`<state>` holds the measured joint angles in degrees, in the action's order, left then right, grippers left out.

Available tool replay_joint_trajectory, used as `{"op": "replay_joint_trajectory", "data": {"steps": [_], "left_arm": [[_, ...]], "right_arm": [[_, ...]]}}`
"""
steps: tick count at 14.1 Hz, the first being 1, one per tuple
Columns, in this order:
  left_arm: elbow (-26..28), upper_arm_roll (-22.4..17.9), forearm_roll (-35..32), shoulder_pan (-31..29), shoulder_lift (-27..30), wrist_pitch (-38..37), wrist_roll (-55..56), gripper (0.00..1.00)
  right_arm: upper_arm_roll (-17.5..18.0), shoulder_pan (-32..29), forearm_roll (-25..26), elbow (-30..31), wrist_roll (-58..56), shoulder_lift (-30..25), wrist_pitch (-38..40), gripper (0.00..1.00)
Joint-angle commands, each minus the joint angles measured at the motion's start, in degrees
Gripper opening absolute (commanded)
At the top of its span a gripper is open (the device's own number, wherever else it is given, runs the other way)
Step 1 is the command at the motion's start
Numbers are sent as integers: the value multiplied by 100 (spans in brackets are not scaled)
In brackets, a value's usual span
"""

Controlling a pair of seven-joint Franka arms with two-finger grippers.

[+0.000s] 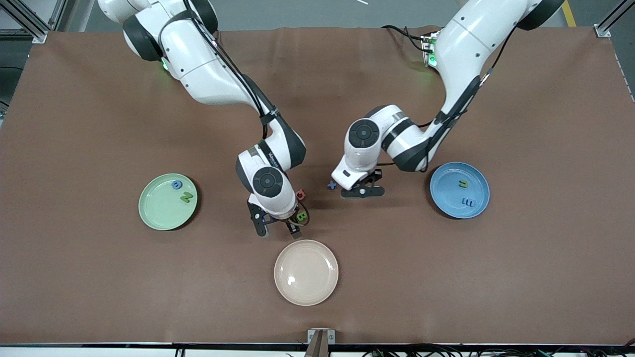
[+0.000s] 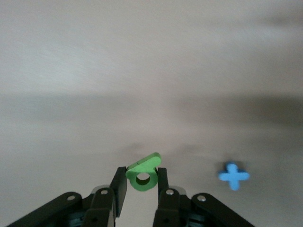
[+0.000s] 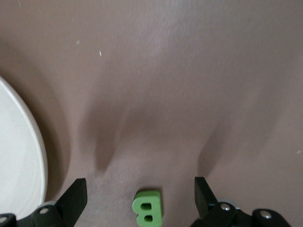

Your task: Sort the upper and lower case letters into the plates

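Brown cloth covers the table (image 1: pixel 74 124), where the left gripper (image 2: pixel 141 191) clenches a small green flat letter with a round hole (image 2: pixel 143 173) near a blue cross-shaped letter (image 2: pixel 234 175). The right gripper (image 3: pixel 137 196) hangs spread wide around a green capital B (image 3: pixel 147 213), between the pale mint green plate (image 1: pixel 161 210) and the medium blue plate (image 1: pixel 449 206), beside the cream-beige plate (image 1: pixel 306 272).

The table (image 1: pixel 74 124) wears matt brown cloth, faintly creased. The mint plate (image 1: pixel 161 210), blue plate (image 1: pixel 449 203) and beige plate (image 1: pixel 317 282) look glossy. Both arms (image 1: pixel 208 74) have smooth white plastic shells.
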<state>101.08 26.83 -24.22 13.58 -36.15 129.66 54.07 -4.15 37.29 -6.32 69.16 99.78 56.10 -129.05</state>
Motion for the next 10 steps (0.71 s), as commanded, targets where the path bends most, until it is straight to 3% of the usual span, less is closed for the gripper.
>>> {"op": "replay_joint_trajectory", "data": {"steps": [1, 5, 8, 10], "left_arm": [[666, 400, -109, -784, 591, -37, -351, 13], [1605, 1419, -118, -2750, 1171, -29, -1518, 13], [2125, 2096, -144, -4105, 1321, 24, -2301, 13], [2476, 2264, -328, -4704, 1435, 181, -2741, 13]], "right_arm": [[-42, 102, -18, -271, 260, 121, 126, 100], [-42, 252, -18, -236, 322, 130, 135, 98], [-51, 278, -9, -236, 331, 191, 117, 85], [-51, 279, -9, -245, 331, 226, 108, 76]]}}
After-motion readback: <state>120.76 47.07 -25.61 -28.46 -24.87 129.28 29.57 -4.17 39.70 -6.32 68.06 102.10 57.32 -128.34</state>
